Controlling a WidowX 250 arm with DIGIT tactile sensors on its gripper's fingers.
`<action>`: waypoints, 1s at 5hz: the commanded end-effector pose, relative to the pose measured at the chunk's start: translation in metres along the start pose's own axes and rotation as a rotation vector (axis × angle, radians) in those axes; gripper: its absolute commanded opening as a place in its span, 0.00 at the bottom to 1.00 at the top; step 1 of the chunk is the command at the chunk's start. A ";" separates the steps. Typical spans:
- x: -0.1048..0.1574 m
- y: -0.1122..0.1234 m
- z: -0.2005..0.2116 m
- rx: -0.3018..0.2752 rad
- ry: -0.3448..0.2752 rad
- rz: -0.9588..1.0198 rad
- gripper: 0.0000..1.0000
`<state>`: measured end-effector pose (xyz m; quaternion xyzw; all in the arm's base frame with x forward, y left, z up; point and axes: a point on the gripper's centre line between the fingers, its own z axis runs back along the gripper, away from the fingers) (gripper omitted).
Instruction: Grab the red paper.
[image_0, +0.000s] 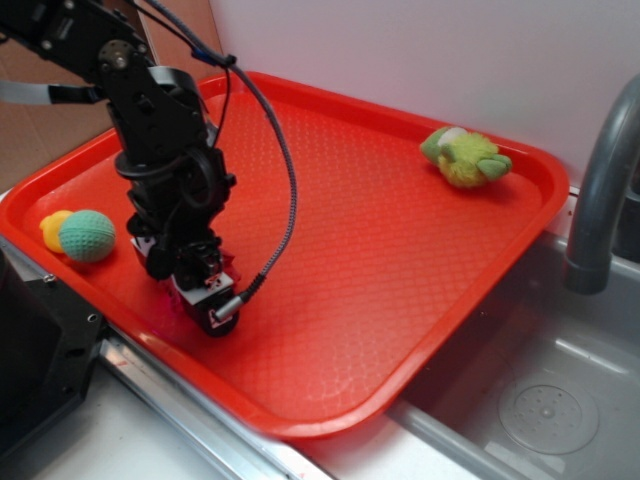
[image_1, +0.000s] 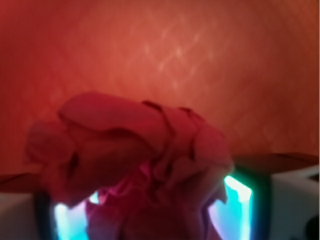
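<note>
The paper (image_1: 145, 155) sits between the two fingers of the end effector (image_0: 200, 295), a dark crimson crumple filling the lower half of the wrist view, its ruffled folds bunched against the pale pads (image_1: 235, 200) on either side. From the outside only a sliver of it shows — a pinkish-crimson edge (image_0: 228, 268) peeking out beside the black fingers, low over the tray (image_0: 380, 250). The fingers are drawn in on the wad and pressing it from both sides; whether it rests on the tray floor or is just clear of it, I cannot tell.

The arm (image_0: 160, 130) reaches down from the upper left, a black cable (image_0: 285, 170) looping along it to the end effector, which stands near the tray's front-left edge.

Left of the arm, by the tray's left rim, a teal ball (image_0: 87, 236) lies touching a yellow ball (image_0: 52, 229). Well apart, in the far right corner of the tray, lies a green and yellow plush toy (image_0: 466, 157).

The tray rests across a steel sink (image_0: 540, 400), with a grey faucet (image_0: 600, 190) rising at the right — its spout curving up out of view.
</note>
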<state>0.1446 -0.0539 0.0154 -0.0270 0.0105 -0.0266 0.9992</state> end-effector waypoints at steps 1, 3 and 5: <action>0.022 0.003 0.032 0.046 -0.074 0.045 0.00; 0.052 0.080 0.140 0.042 -0.242 0.364 0.00; 0.062 0.083 0.193 -0.002 -0.214 0.392 0.00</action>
